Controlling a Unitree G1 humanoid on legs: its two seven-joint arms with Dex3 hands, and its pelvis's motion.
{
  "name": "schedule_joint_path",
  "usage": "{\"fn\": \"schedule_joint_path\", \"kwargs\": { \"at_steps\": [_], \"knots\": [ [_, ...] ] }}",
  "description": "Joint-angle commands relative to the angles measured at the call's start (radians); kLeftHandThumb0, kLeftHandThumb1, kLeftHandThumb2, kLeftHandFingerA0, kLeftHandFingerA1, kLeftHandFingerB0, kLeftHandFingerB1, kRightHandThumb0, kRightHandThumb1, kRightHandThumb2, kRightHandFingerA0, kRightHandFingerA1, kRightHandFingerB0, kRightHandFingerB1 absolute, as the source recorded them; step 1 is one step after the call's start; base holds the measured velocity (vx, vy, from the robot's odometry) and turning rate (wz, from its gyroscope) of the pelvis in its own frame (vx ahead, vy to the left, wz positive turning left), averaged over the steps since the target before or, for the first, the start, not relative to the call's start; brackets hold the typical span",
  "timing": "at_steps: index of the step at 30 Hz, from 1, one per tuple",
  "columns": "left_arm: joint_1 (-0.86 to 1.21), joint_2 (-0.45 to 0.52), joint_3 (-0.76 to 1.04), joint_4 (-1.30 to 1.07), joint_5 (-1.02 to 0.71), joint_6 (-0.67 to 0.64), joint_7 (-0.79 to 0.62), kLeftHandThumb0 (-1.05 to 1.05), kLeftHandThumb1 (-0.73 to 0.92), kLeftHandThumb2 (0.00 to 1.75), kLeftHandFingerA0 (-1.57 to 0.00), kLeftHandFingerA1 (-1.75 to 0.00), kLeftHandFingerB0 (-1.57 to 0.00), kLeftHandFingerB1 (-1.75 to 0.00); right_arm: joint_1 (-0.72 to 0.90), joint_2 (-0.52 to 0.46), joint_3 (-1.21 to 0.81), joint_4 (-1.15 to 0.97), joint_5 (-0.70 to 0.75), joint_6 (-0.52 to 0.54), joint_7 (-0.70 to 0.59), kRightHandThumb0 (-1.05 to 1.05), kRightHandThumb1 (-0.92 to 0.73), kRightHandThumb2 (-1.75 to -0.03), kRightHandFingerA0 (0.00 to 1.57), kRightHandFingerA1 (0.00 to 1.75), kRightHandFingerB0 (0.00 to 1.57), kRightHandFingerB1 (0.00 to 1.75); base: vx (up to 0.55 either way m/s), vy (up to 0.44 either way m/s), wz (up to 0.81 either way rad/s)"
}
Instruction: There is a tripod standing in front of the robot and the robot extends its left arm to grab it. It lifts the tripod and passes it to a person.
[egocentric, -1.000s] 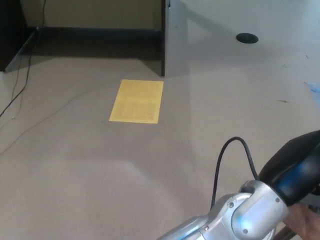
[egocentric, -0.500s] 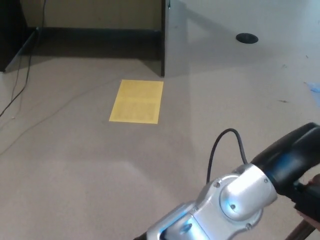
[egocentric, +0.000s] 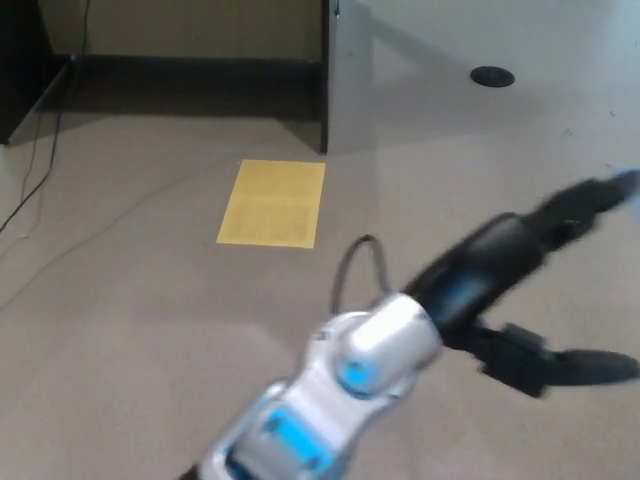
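At the bottom centre of the frame, the left arm (egocentric: 385, 345) is filling the foreground, its silver shell running up and to the right, with a thin black cable (egocentric: 350, 260) looping off it. Past that, at right centre, the left hand (egocentric: 500, 265) is showing as a dark, motion-blurred shape. One finger is pointing to the upper right and another part is jutting to the lower right, with bare floor (egocentric: 120, 340) showing between them. It is looking spread wide and is holding nothing I can make out. The right hand is not showing at all.

The tripod is not appearing anywhere in this view. If it is with the person, it is outside the frame, probably beyond the right edge.

Farther back, a yellow sheet (egocentric: 272, 203) is lying flat on the floor at upper centre. Behind it a grey panel (egocentric: 350, 80) is standing upright, and a black disc (egocentric: 494, 76) is sitting at the upper right. A loose wire (egocentric: 40, 170) is trailing down the upper left.

The risks, as I judge them:
- With the fingers apart and the tripod unseen, nobody can confirm from here that the person has a firm hold. A tall, top-heavy tripod let go too soon would be tipping over.
- The blur suggests a fast swing, which could be clipping the tripod or the person just out of frame.
- The looping cable could be snagging on a tripod leg.
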Motion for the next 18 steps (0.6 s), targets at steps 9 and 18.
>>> {"fn": "schedule_joint_path", "kwargs": {
  "at_steps": [9,18],
  "knots": [
    [0.347,0.207,0.348,-0.131,-0.149,-0.147,-0.145,-0.68,0.39,0.79,0.00,-0.07,0.00,-0.07,0.015,-0.016,-0.026,0.010,0.026,-0.002,0.023,-0.73,-0.74,-0.67,0.54,0.40,0.47,0.37,0.00,0.000,0.00],
    [0.634,0.299,0.594,-0.028,-0.176,-0.370,-0.180,-0.61,0.38,0.75,0.00,-0.13,-0.05,-0.14,0.023,-0.015,-0.013,0.009,0.005,0.023,0.000,-0.74,-0.74,-0.68,0.54,0.39,0.47,0.36,0.00,0.000,0.00]
  ]
}}
